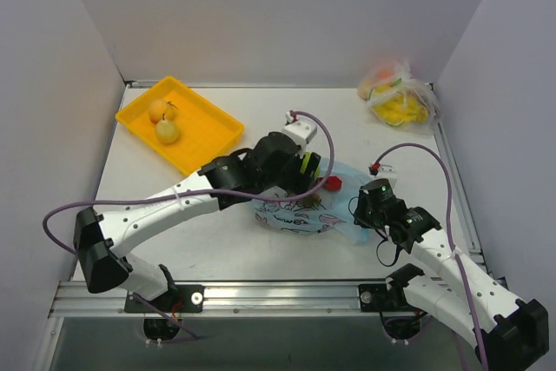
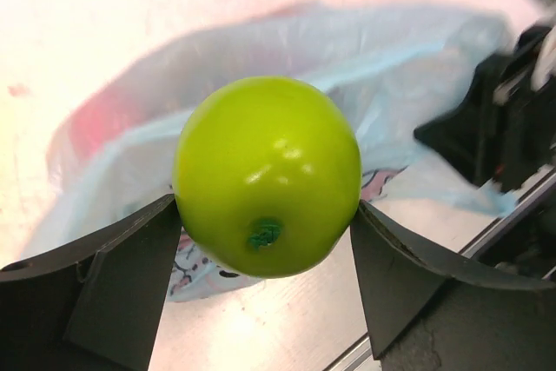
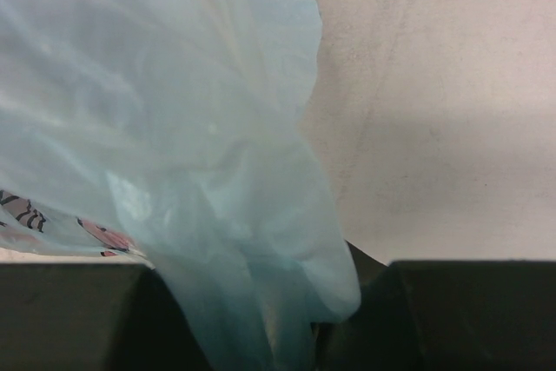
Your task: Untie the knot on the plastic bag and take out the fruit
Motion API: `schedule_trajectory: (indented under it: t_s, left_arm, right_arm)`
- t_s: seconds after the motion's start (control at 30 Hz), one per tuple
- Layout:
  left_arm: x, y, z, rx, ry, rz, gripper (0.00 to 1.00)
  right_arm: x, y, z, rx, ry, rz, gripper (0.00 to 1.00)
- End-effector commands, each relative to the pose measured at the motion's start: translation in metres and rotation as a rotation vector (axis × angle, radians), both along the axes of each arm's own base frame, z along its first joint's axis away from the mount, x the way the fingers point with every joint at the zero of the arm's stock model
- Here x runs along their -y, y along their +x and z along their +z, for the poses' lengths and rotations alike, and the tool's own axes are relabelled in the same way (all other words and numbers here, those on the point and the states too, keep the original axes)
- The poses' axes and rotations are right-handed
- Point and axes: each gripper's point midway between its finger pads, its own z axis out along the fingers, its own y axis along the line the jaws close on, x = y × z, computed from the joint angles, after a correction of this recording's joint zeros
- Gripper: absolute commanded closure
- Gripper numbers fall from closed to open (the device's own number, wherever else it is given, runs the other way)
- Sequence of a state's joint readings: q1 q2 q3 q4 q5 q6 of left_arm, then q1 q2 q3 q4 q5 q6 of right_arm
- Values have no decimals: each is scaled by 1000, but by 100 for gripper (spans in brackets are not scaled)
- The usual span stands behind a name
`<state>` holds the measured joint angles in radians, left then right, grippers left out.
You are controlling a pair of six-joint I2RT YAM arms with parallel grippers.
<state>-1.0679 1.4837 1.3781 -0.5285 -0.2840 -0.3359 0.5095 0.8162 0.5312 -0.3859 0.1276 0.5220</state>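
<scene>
The left tool (image 2: 265, 215) is closed on a green apple (image 2: 268, 171), with one dark finger (image 2: 122, 275) pressed to each side of it and the stem end turned toward the wrist camera. It holds the apple over the plastic bag (image 2: 408, 58). The right tool (image 3: 261, 323) is pinched narrow on a gathered fold of the same light blue film, which rises crumpled from between its fingers. From above, the bag lies near the middle of the table (image 1: 261, 102) with its printed white panel up. The right tool grips its right edge and the left tool is over its far side. A red fruit (image 1: 332, 183) shows at the bag's far edge, just beside the left tool. A yellow tray (image 1: 213, 128) at the far left holds an orange (image 1: 158, 110) and a pear (image 1: 168, 131) close together. A clear bag (image 1: 400, 97) sits in the far right corner, well apart.
</scene>
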Motion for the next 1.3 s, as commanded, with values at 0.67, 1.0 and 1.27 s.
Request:
schedule_trajectory:
  t_s: [0.67,1.0,1.27]
  left_arm:
    - [-291,241,-22,-47,-207,919,24]
    - [-324,304,-66,-70,-199,1024,5]
    - [-316,290,-47,-61,-213,977,3]
  right_arm:
    - [10,1,-4,-21,-61,-12,80]
    - [13,2,-5,-21,-82,-12,80]
    - [11,3,0,0,-66,-10,79]
